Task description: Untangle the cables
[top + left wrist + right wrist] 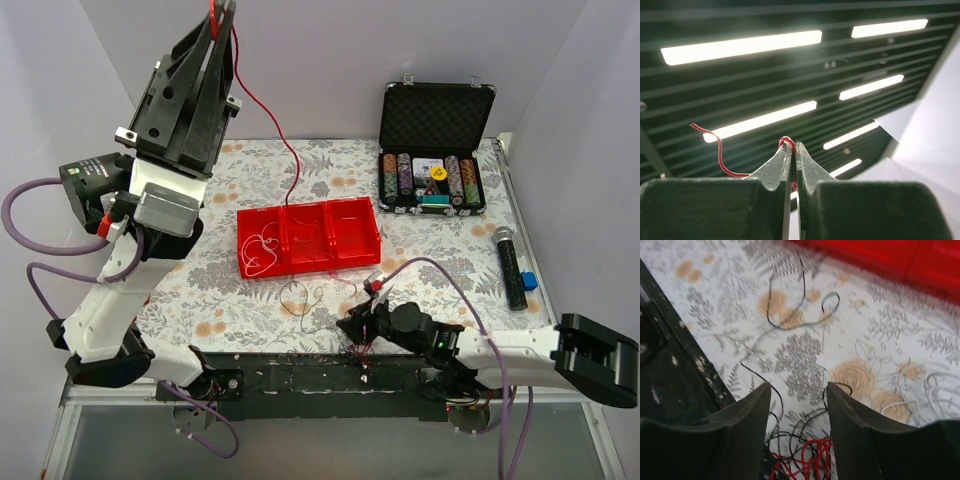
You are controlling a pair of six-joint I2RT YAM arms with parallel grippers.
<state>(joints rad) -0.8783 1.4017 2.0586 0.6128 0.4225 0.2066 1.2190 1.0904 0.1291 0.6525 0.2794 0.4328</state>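
Observation:
My left gripper (222, 12) is raised high above the table's back left and is shut on a thin red wire (262, 108). That wire hangs down to the red tray (352, 238). In the left wrist view the jaws (792, 146) pinch the red wire (716, 145), which loops over the tip. My right gripper (352, 332) is low at the table's near edge and open. Its fingers (797, 387) straddle a tangle of red and black wires (807, 460). A black wire loop (300, 297) lies on the cloth, and a white wire (258, 250) lies in the tray's left compartment.
An open black case of poker chips (432, 150) stands at the back right. A black microphone (510, 265) and a small blue block (529, 281) lie at the right. A black strip (290, 378) runs along the near edge.

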